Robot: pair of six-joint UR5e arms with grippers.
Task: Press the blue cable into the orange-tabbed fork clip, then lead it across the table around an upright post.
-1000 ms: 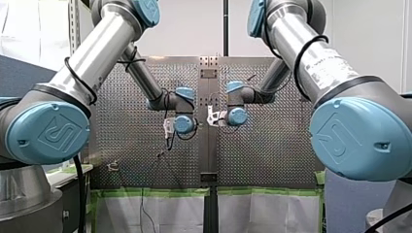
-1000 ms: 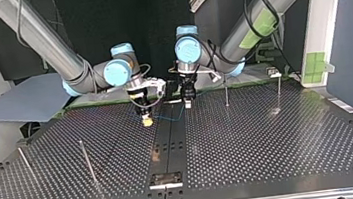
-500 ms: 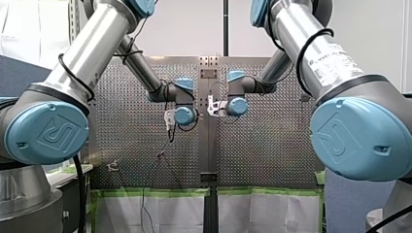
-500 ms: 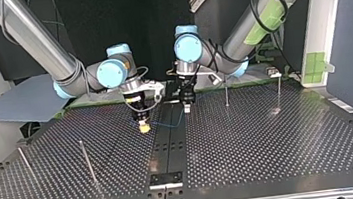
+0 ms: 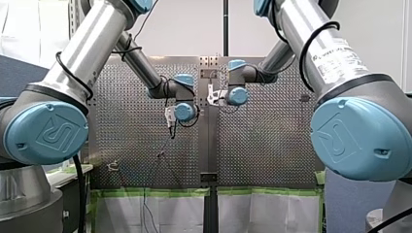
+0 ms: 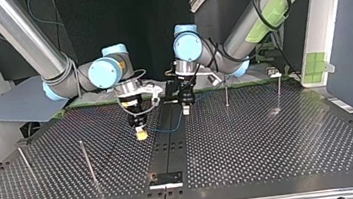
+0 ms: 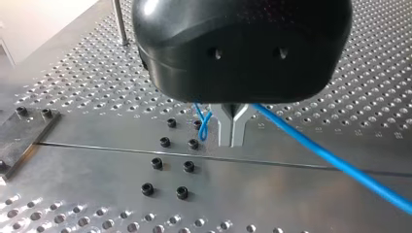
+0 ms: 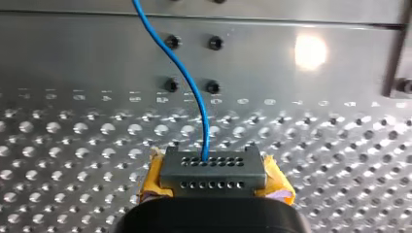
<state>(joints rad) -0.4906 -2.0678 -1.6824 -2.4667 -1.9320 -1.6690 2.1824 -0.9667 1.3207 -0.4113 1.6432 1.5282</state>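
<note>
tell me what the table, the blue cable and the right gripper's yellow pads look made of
The table: metal, likely steel or aluminium, brushed and glossy; it shows a bright glare. The blue cable: smooth plastic sheath, flexible, since it curves freely. The yellow pads on my right gripper: soft-looking, perhaps foam or tape, with crinkled edges; I can't be sure.

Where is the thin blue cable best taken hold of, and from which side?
Grip the thin blue cable on its free span between my left pincer and my right pincer, probably from above, closing across it: it hangs slack, low over the perforated metal table.
</note>
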